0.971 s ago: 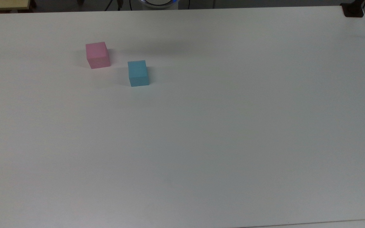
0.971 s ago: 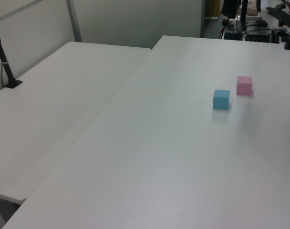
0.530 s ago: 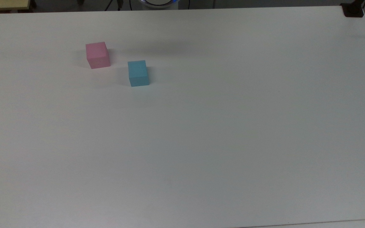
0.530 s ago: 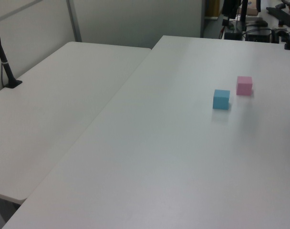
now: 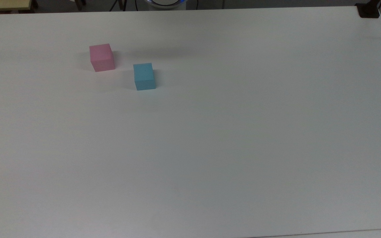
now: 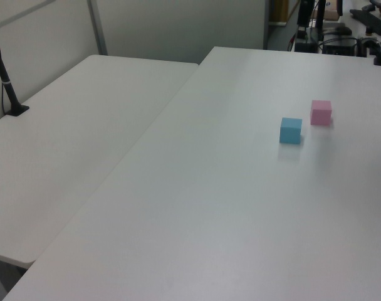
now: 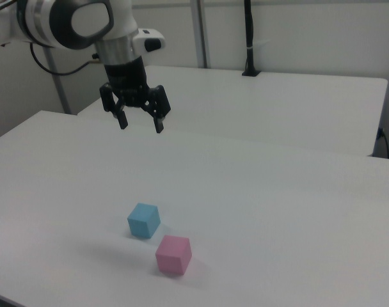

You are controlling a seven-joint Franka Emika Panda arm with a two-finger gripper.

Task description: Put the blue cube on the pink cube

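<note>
Cubes unmoved since a second ago: blue cube (image 5: 144,76) near pink cube (image 5: 102,57), apart, both on white table (image 5: 230,138). Gripper (image 7: 141,123) high above, fingers spread wide, empty. Stacking not yet begun.

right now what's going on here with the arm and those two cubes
A robot arm's gripper hangs in the air above the white table, fingers open and holding nothing. The blue cube and the pink cube sit on the table side by side, close but not touching. Nothing is stacked; the blue cube has not yet been picked up, and the gripper is well above both cubes.
</note>
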